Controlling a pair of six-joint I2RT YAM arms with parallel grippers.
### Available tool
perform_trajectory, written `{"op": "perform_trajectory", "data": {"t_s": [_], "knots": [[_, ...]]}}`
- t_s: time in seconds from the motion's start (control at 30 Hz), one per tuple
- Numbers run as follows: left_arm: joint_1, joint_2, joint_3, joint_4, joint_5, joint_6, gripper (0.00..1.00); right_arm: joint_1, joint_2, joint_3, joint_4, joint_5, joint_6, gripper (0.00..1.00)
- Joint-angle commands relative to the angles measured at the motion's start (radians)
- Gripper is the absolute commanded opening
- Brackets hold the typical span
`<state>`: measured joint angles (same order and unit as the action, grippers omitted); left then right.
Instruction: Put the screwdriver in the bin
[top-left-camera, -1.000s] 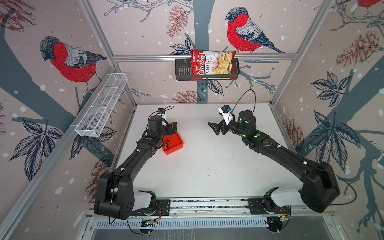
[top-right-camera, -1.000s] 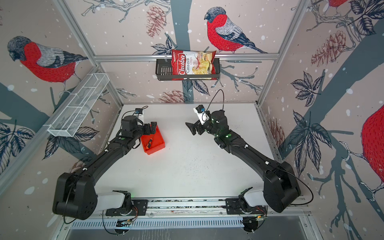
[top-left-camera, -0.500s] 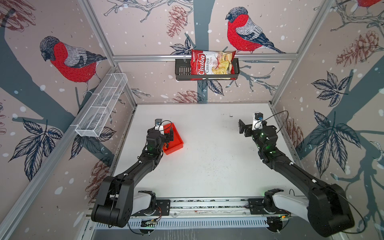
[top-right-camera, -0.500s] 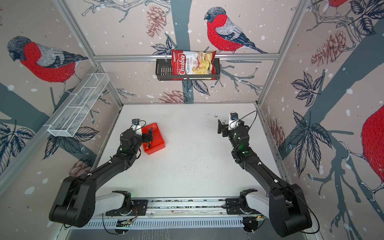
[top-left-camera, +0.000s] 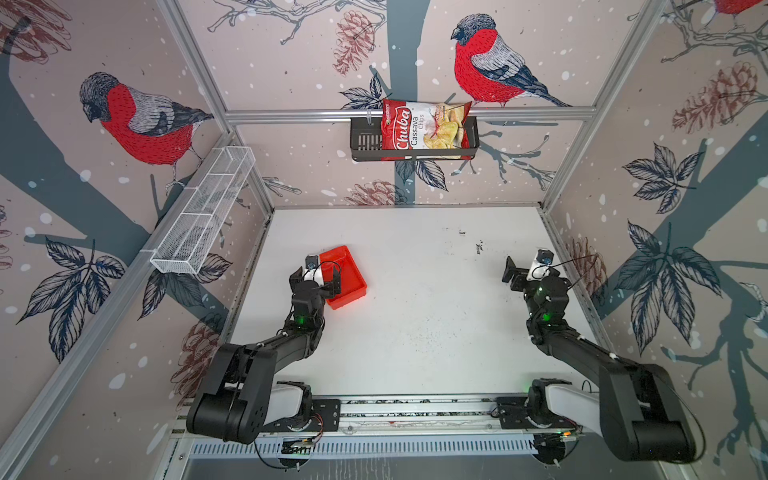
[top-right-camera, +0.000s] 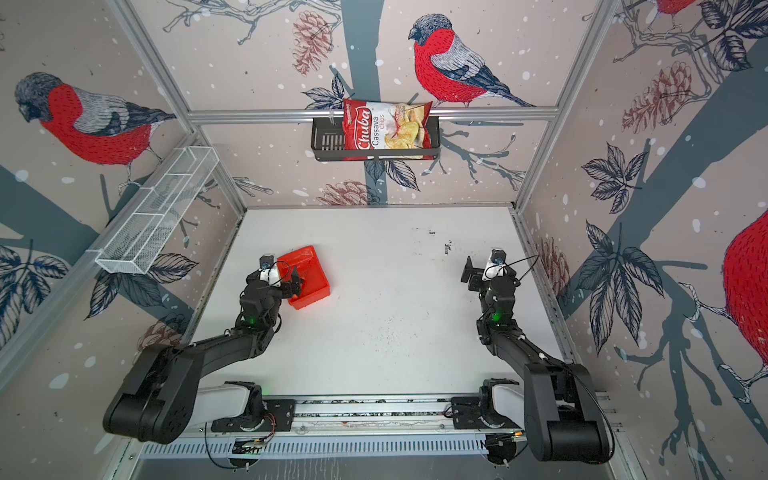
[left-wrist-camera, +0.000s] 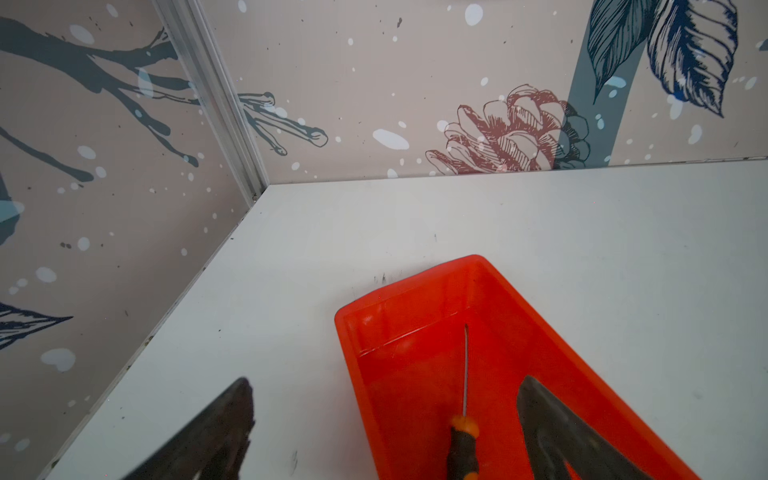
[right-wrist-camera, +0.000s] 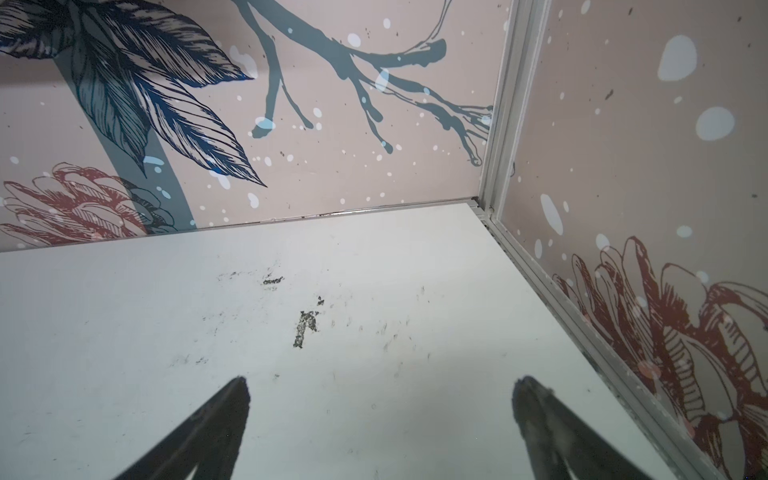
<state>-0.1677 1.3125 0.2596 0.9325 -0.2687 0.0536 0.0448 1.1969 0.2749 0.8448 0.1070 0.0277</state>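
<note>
Resting in the bin (left-wrist-camera: 415, 299), screwdriver (left-wrist-camera: 464, 440), left gripper (left-wrist-camera: 385, 384) open and withdrawn, right gripper (right-wrist-camera: 380, 382) open, swung rightward.

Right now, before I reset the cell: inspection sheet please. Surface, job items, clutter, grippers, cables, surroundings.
Surface: white table, dark scuff marks.
Job's things: screwdriver lies inside the red bin, nothing gripping it.
Clutter: nothing seen.
Grippers: left gripper open above the bin's near end; right gripper open over bare table.
Cables: black cable loops at left wrist; another at right.
Surroundings: chips bag in black basket, back wall; white mesh basket, left wall.
</note>
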Motion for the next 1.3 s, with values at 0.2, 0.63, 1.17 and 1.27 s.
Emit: {"op": "perform_trajectory", "data": {"t_s": [0.2, 0.63, 1.17, 1.27], "knots": [[0.006, 0.138, -0.047, 0.344, -0.06, 0.04, 0.97, -0.008, 0.111, -0.07, 0.219, 0.006, 0.034, 1.0], [0.075, 0.251, -0.039, 0.409, -0.042, -0.04, 0.97, -0.036, 0.285, -0.025, 0.304, -0.056, 0.02, 1.0], [0.099, 0.251, -0.033, 0.4, -0.006, -0.054, 0.97, -0.045, 0.303, -0.039, 0.345, -0.039, 0.041, 0.99], [0.099, 0.252, -0.03, 0.398, -0.007, -0.054, 0.97, -0.045, 0.305, -0.036, 0.345, -0.037, 0.041, 1.0]]}}
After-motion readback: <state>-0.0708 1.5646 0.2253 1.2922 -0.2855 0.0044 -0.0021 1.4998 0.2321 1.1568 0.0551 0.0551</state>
